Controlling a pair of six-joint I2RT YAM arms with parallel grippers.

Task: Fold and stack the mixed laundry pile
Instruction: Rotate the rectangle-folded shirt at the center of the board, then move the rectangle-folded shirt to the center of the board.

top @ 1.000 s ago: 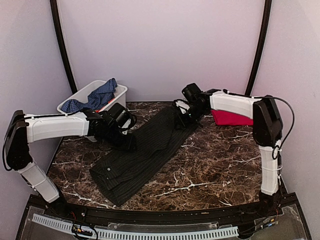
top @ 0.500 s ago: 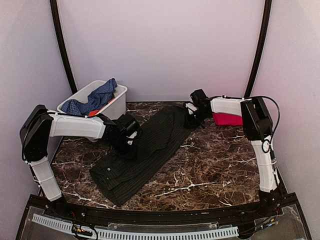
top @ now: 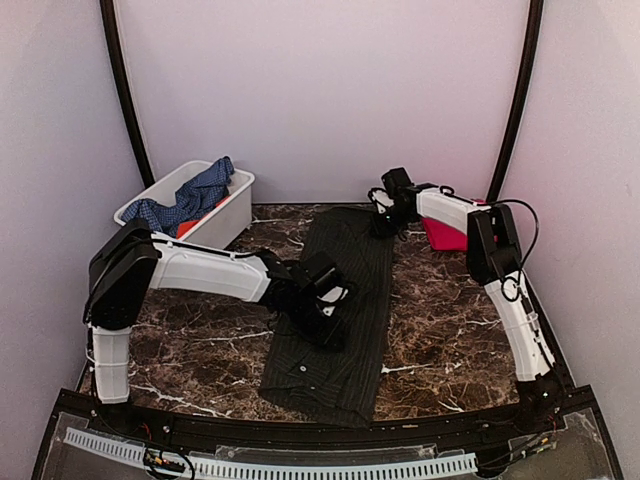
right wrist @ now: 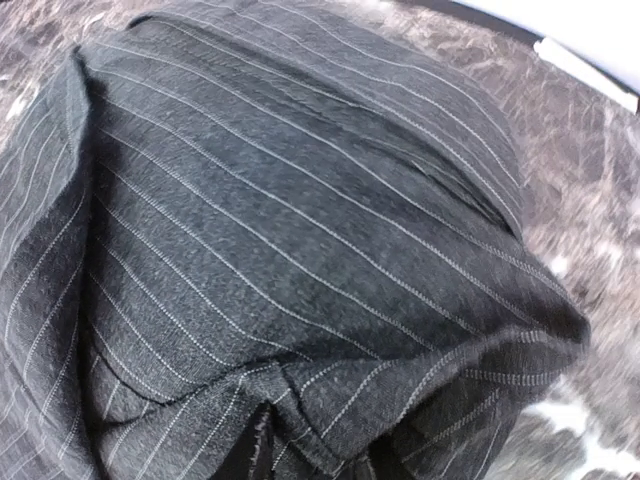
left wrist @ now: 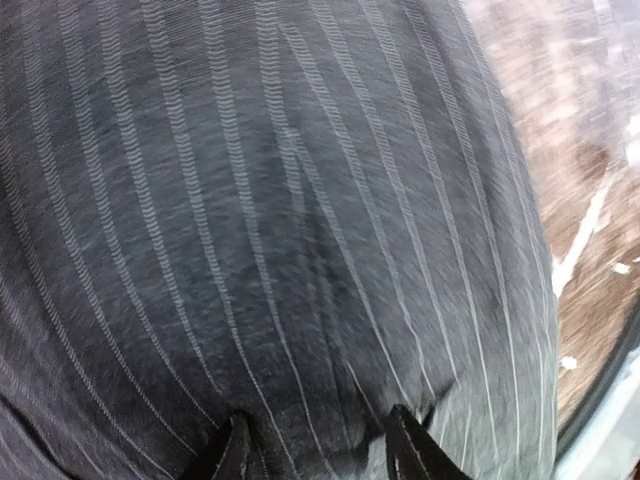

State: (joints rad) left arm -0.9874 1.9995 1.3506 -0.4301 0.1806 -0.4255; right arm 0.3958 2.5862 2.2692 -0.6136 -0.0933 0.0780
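Marbled worktop (top: 440,330) carries the pinstriped shirt (top: 352,268), spread lengthwise. The right jaws are opening at the shirt's far edge. The left jaws press into its middle, slightly apart; I cannot tell whether they grip it. A red cloth (top: 447,238) lies just right of the shirt's far end.

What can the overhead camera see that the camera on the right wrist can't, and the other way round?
Only the overhead view: the white bin holding a blue checked garment, a red cloth at the far right, and the dark pinstriped shirt seen whole, laid out lengthwise. Only the right wrist view: a bunched fold of that shirt up close, between the right gripper's parted fingers. Both: the shirt and the marble table.
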